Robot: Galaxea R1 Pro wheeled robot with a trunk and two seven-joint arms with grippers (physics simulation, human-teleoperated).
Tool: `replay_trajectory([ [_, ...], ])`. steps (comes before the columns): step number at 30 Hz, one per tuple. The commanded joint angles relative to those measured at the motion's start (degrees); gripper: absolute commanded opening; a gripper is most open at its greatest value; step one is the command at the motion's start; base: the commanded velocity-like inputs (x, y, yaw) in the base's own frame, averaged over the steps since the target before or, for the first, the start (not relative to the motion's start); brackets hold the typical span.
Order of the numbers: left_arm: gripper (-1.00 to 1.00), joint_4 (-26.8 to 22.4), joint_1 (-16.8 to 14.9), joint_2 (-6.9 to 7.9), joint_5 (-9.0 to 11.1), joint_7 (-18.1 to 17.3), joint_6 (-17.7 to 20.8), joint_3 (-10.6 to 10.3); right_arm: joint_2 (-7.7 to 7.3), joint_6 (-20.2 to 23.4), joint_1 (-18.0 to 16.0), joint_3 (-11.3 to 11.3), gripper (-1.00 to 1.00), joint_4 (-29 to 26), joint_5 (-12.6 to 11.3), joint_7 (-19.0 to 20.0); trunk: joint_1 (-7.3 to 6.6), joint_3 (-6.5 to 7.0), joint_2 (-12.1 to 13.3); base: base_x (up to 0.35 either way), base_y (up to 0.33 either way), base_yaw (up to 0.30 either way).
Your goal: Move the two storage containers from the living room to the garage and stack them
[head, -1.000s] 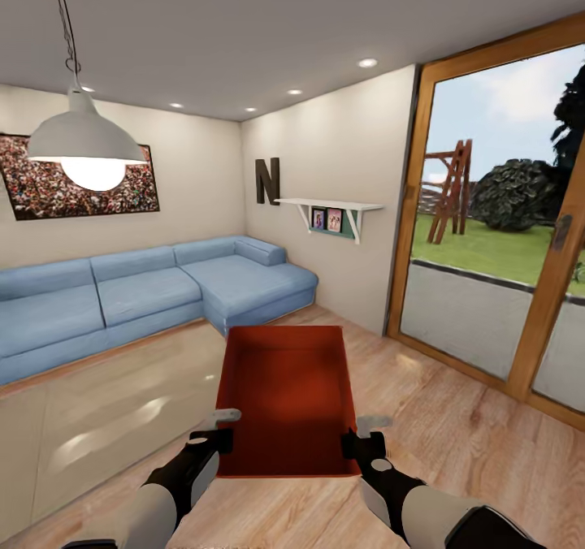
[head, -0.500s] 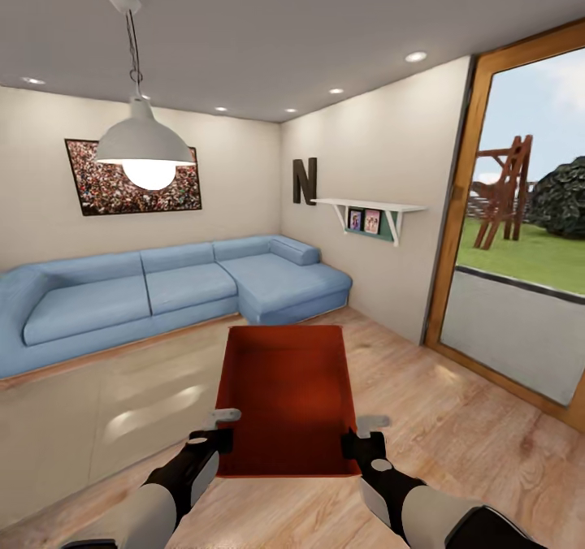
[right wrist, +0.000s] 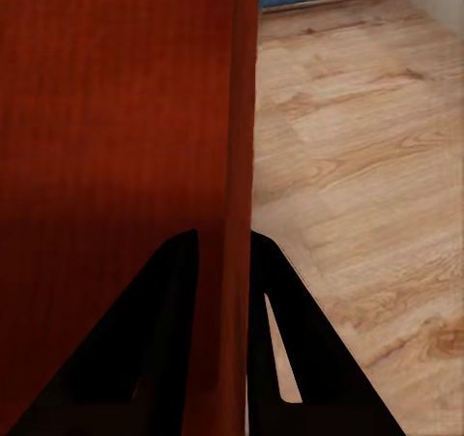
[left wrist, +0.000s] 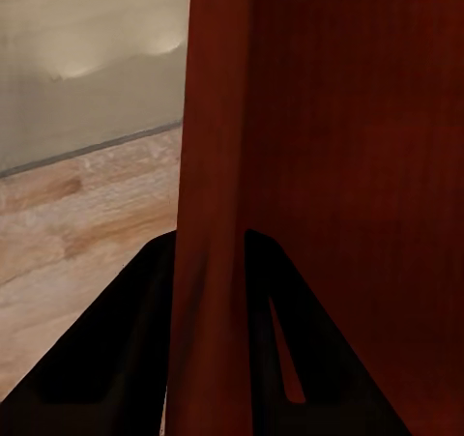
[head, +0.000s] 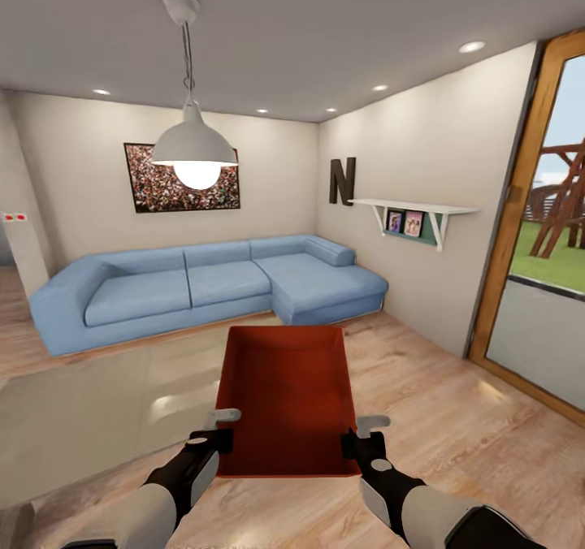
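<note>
Nearest: both arms out front, carrying one orange-red storage container held level above the wood plank floor, clear of any support.

Left gripper clenched on the container's left wall near its near corner. In the left wrist view the two dark fingers sit either side of the red wall, one inside, one outside.

Right gripper likewise pinched on the right wall near its near corner. The right wrist view shows fingers straddling the wall edge, plank floor beyond.

Container is open-topped and looks empty. The second container I cannot spot from here.

Beside it, to the robot's left: grey low table, glossy top, its near edge close to the left arm.

Further: blue corner sofa along the far wall, white pendant lamp overhead, framed picture, letter N, wall shelf, wood-framed glass door on the right.

Risks, as I judge them:
- Thin-wall pinch near one end only; a quick turn or stop could tilt the far end down and slip the grip.
- If the arms drift apart or together, the walls twist and one side lets go.
- Swinging left could clip the table's edge.
- Still the living room; the garage run lies ahead.
</note>
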Motion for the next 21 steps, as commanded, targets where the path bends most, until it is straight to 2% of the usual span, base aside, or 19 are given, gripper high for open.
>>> replay_trajectory([
  [1, -1.0, -0.2, 0.0, -0.1, -1.5, 0.7, 0.4, 1.7, 0.01, -0.5, -0.1, -0.5, -1.0, 0.1, -1.6, -0.2, 0.01, -0.08, -0.1, 0.0, 0.0, 0.3],
  [21, -1.0, -0.1, 0.0, -0.1, -1.5, 0.7, 0.4, 1.7, 0.01, -0.5, -0.1, -0.5, -1.0, 0.1, -1.6, -0.2, 0.01, -0.08, -0.1, 0.0, 0.0, 0.3],
])
